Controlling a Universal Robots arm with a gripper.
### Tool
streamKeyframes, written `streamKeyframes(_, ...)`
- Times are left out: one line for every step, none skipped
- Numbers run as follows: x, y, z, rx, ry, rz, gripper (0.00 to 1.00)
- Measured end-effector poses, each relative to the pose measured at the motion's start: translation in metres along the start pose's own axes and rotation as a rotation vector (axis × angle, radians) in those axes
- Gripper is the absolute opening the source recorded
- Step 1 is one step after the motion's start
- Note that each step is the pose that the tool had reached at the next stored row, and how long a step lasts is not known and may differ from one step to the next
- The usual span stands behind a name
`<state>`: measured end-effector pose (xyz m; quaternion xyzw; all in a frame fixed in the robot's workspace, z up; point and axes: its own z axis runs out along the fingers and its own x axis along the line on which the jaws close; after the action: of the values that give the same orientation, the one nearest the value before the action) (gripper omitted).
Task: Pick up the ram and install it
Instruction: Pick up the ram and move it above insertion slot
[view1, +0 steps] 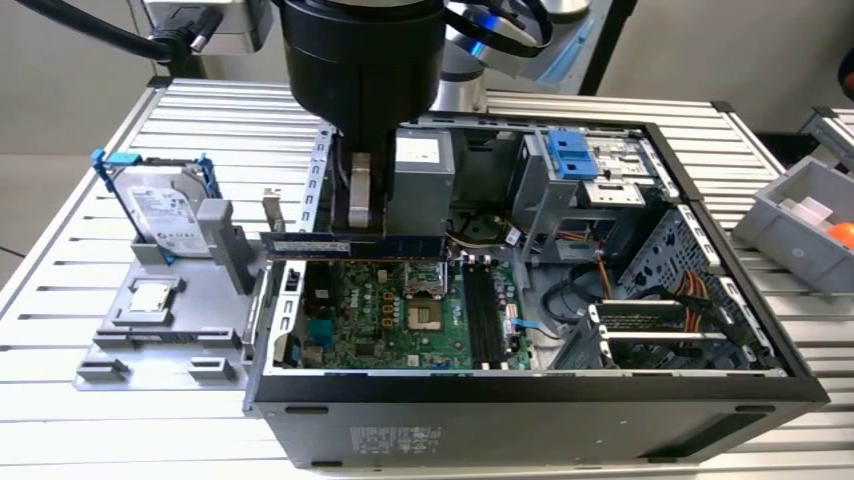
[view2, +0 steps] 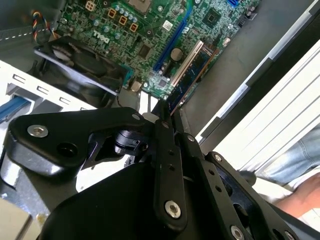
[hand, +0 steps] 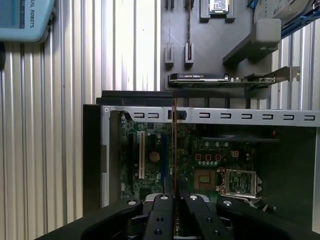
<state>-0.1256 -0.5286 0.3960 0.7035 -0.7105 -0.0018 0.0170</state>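
The arm hangs straight down from twelve o'clock in the exterior view. Its gripper (view1: 360, 230) is clamped narrow on the ram (view1: 354, 243). The ram is held level over the motherboard's (view1: 374, 320) eleven o'clock edge, above the open computer case (view1: 534, 400).

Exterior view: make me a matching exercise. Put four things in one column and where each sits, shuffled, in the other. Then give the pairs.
Things:
1. ram
2. hard drive
3. processor chip
4. grey bin

Places:
A. lying flat on the grey holder
B. beside the case, on the exterior view's right
C. clamped in the gripper above the open case
D. standing on edge on the grey holder

Pairs: 1-C, 2-D, 3-A, 4-B
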Motion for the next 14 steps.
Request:
streamKeyframes(0.0000,-0.0006,0.0000,0.0001,0.0000,0.000,0.00)
streamKeyframes(0.0000,-0.0013,0.0000,0.0001,0.0001,0.000,0.00)
streamKeyframes(0.0000,-0.0020,0.0000,0.0000,0.0002,0.000,0.00)
streamKeyframes(0.0000,-0.0026,0.0000,0.0001,0.0002,0.001,0.00)
streamKeyframes(0.0000,-0.0032,0.0000,0.0001,0.0001,0.001,0.00)
streamKeyframes(0.0000,-0.0038,0.0000,0.0001,0.0003,0.001,0.00)
streamKeyframes(0.0000,-0.0044,-0.0001,0.0000,0.0004,0.001,0.00)
streamKeyframes(-0.0001,-0.0050,-0.0001,0.0000,0.0004,0.001,0.00)
streamKeyframes(0.0000,-0.0055,-0.0001,0.0001,0.0005,0.001,0.00)
streamKeyframes(-0.0001,-0.0061,-0.0001,0.0000,0.0005,0.001,0.00)
streamKeyframes(-0.0001,-0.0066,-0.0001,0.0001,0.0005,0.002,0.00)
streamKeyframes(-0.0001,-0.0071,-0.0001,0.0001,0.0006,0.002,0.00)
streamKeyframes(-0.0001,-0.0076,-0.0002,0.0000,0.0008,0.002,0.00)
streamKeyframes(-0.0001,-0.0082,-0.0002,0.0000,0.0010,0.002,0.00)
